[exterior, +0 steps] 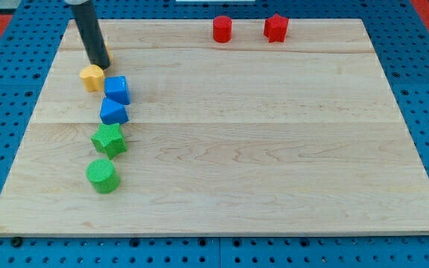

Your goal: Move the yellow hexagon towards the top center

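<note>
The yellow hexagon [92, 77] lies near the board's upper left. My tip [97, 65] stands in front of it in the view, mostly hiding it, close to or touching it. A second yellow piece [109, 56], a heart, lies just below my tip in the view. A blue cube [117, 89] sits right beside the heart on its lower right.
A blue triangular block [113, 112], a green star [109, 139] and a green cylinder [102, 175] run down the left side below the blue cube. A red cylinder [223, 29] and a red star [275, 27] sit at the top centre-right. The wooden board [259, 149] lies on a blue pegboard.
</note>
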